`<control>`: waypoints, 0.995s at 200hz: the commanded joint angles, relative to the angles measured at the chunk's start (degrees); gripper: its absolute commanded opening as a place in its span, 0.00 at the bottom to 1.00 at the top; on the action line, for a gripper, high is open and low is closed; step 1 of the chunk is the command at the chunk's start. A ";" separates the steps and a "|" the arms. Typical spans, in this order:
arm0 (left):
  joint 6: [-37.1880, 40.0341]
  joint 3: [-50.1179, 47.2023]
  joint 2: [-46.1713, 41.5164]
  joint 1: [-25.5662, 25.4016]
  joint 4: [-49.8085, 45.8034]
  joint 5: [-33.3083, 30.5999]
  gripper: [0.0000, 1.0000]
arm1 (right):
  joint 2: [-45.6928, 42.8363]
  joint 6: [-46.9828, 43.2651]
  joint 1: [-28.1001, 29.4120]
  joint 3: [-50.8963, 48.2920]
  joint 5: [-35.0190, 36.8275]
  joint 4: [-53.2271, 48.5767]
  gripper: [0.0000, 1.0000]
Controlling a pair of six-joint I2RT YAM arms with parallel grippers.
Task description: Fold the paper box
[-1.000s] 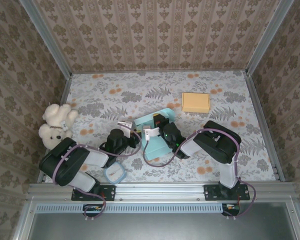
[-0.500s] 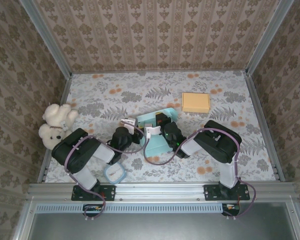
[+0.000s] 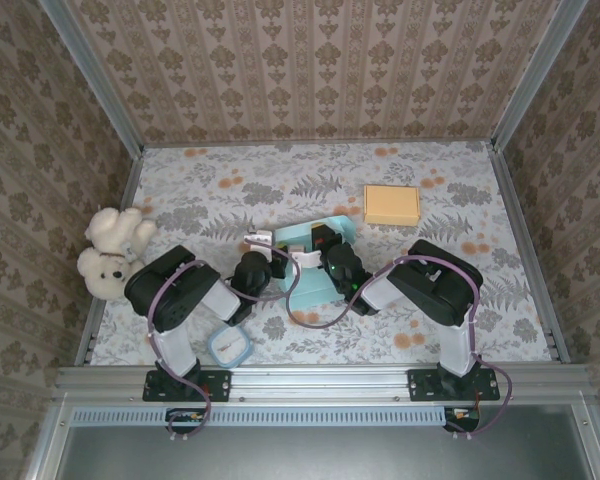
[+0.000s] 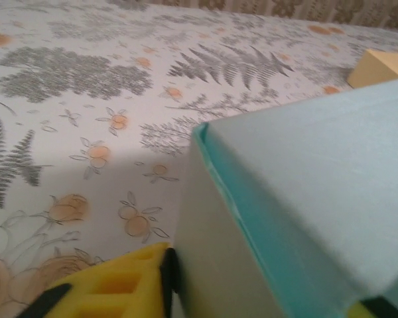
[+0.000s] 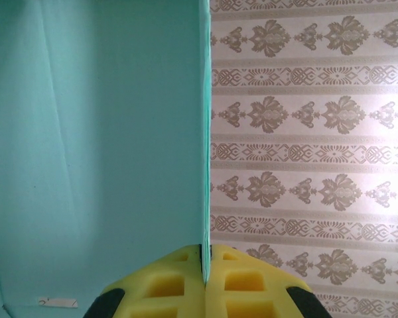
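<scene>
Right gripper (image 5: pixel 204 286) clamps the paper box's (image 5: pixel 93 132) wall edge. Left gripper (image 4: pixel 252 301) straddles 1 corner, grip unclear; open table (image 4: pixel 86 79) beyond.

Flower-and-fern patterned table (image 3: pixel 400 190) seen from above, with four things lying on it.

A white teddy bear (image 3: pixel 110 252) lies at the left edge, about midway between near and far. A flat yellow block (image 3: pixel 391 204) sits far and to the right, well apart from the rest. A teal paper box (image 3: pixel 292 240) rests near the middle of the table. A small square container with a pale blue rim (image 3: pixel 229 347) sits near the front edge, left of centre, between the bear and the box.
</scene>
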 commanded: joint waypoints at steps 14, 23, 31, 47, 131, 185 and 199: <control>-5.25 3.05 -0.23 -0.45 -0.55 -10.49 0.13 | 2.24 2.48 1.01 0.05 -4.51 -6.04 0.00; -6.18 3.61 -1.12 -0.47 -4.39 -13.57 0.10 | 2.15 2.53 0.93 0.17 -4.35 -6.12 0.00; -6.81 4.92 -2.17 -0.32 -9.31 -16.45 0.10 | 2.02 2.73 0.92 0.25 -4.07 -6.21 0.00; -9.11 8.42 -3.87 0.11 -21.99 -20.84 0.09 | 1.90 2.88 0.82 0.53 -3.35 -6.57 0.00; -4.18 14.28 -1.71 0.36 -32.41 -31.70 0.10 | 1.42 4.29 0.38 1.01 -2.47 -7.88 0.00; -4.26 19.38 0.79 0.97 -40.01 -37.02 0.14 | 1.42 5.15 0.34 1.16 -2.62 -8.15 0.00; -5.29 19.89 1.40 1.66 -40.88 -35.97 0.15 | 1.18 5.30 0.32 1.14 -2.68 -8.24 0.00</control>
